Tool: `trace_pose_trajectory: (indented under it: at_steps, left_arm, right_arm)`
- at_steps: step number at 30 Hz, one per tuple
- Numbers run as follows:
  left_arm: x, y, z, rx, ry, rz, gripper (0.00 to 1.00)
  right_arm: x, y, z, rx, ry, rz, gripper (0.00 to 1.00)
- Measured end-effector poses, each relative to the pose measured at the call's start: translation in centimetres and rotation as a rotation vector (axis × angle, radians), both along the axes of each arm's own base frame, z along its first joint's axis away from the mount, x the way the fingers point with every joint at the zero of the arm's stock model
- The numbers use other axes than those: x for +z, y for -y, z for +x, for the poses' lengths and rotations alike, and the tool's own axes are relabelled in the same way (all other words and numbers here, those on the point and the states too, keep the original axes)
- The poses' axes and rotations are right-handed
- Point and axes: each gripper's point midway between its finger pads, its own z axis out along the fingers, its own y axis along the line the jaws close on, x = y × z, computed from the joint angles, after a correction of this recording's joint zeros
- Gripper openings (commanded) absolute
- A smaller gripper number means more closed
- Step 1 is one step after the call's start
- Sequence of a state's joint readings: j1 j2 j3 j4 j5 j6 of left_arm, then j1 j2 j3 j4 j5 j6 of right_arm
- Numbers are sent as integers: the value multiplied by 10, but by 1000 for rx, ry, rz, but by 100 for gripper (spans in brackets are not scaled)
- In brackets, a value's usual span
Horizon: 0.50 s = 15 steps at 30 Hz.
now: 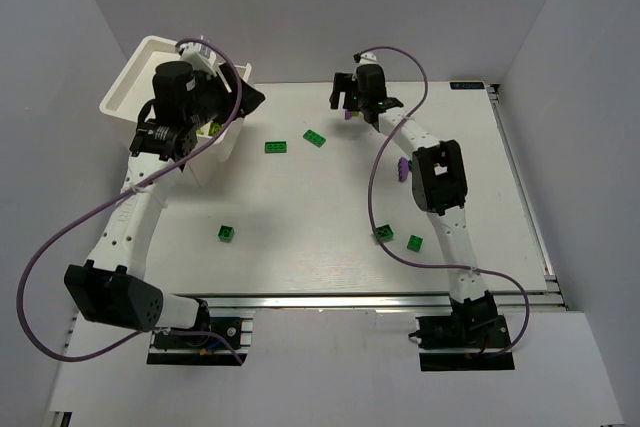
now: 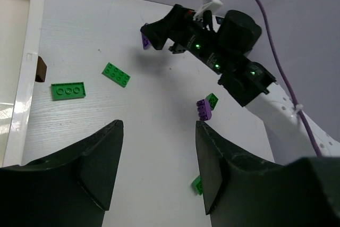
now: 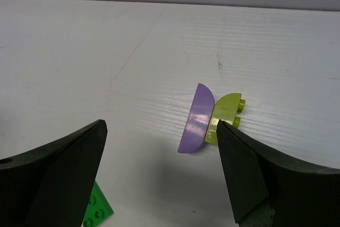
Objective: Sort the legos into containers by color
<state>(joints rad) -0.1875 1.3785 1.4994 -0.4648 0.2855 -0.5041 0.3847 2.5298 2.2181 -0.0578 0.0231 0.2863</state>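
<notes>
My right gripper [image 1: 343,99] is open and empty at the far middle of the table, over a purple half-round lego [image 3: 196,119] that touches a yellow-green lego [image 3: 228,112]; both lie just inside its right finger [image 3: 239,174]. The pair shows as a purple spot in the top view [image 1: 349,114]. My left gripper [image 1: 252,97] is open and empty beside the white containers [image 1: 130,77] at the far left. Two green legos [image 1: 276,147] [image 1: 315,138] lie on the table between the two grippers. A purple lego [image 1: 401,169] lies by the right arm.
More green legos lie mid-table [image 1: 227,234] and near the right arm [image 1: 384,234] [image 1: 414,242]. A yellow-green piece [image 1: 213,129] shows inside the bin under my left wrist. The container wall [image 2: 26,78] carries a brown mark [image 2: 40,69]. A purple cable [image 1: 380,177] hangs along the right arm.
</notes>
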Motion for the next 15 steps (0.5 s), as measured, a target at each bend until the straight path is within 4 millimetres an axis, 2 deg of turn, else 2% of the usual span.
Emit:
trace_pose_trajectory:
  at_steps: [5, 9, 15]
  left_arm:
    - [-13, 1, -9, -5, -36, -13, 67]
    - [-23, 1, -11, -6, -66, -11, 68]
    - [-27, 2, -11, -11, -75, -11, 68]
  right_arm:
    - [-31, 0, 2, -74, -2, -79, 88]
    - [-26, 7, 11, -111, 53, -117, 88]
    - [-14, 15, 21, -153, 122, -153, 88]
